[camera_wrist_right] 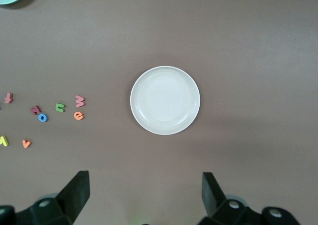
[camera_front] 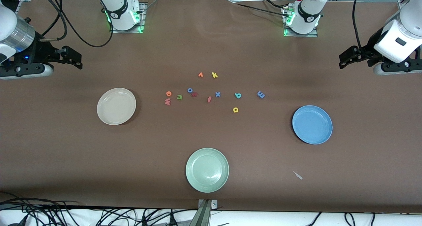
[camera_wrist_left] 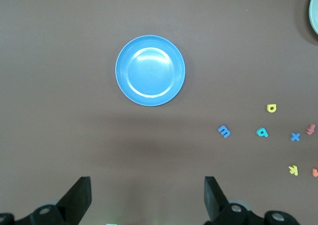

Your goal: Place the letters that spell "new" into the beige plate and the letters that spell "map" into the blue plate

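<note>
Jaws wide apart on both sides, nothing held, and both arms wait high at the table's ends. Take the beige plate (camera_front: 116, 106) as the landmark and sweep across the front view from the right arm's end. The right gripper (camera_front: 71, 58) hangs over bare table at that end, farther from the front camera than the plate, looking straight down on it in its own wrist view. Just past the plate toward the left arm's end lies the "new" cluster: orange "e" (camera_front: 168, 93), salmon "w" (camera_front: 167, 102), green "n" (camera_front: 179, 97), close together. Clearly the right arm's reach, I'd say, a short carry to the plate.

On further from the beige plate: yellow "a" (camera_front: 235, 110), teal "p" (camera_front: 238, 95), blue "m" (camera_front: 260, 94), strung out toward the blue plate (camera_front: 312, 124). The left gripper (camera_front: 351, 56) hovers over the left arm's end of the table, so these fall to it; the "m" lies nearest its jaws.
</note>
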You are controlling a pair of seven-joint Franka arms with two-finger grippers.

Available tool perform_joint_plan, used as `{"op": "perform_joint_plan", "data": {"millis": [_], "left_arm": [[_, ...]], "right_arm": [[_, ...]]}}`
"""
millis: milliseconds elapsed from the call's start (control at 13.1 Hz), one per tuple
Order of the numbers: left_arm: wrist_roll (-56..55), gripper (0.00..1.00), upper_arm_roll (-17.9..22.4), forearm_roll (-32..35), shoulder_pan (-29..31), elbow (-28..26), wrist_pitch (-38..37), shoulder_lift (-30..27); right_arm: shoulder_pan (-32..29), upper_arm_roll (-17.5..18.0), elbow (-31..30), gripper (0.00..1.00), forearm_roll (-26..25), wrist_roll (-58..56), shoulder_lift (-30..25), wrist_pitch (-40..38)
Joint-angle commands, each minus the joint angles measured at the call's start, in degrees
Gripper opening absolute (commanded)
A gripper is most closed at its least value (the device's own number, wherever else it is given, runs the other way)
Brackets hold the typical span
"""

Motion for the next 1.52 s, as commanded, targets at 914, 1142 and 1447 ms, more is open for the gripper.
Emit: {"op": "perform_joint_plan", "data": {"millis": [914, 1142, 1447], "left_arm": [[1.66, 1.0, -0.09, -0.11, 0.35, 1.38, -1.3, -0.14], [1.66, 1.0, -0.09, -0.2, 0.35, 1.38, -1.3, -0.14], [1.66, 1.0, -0.26, -0.2, 0.35, 1.38, -1.3, -0.14]], "right_arm": [[-1.61, 0.8, -0.78, 1.0, -0.67, -1.47, -0.82, -3.1], [-1.61, 0.8, -1.05, 1.0, -0.67, -1.56, -0.9, -3.1], [-1.61, 0.8, -1.23, 1.0, -0.67, -1.47, -0.9, -3.18]]}}
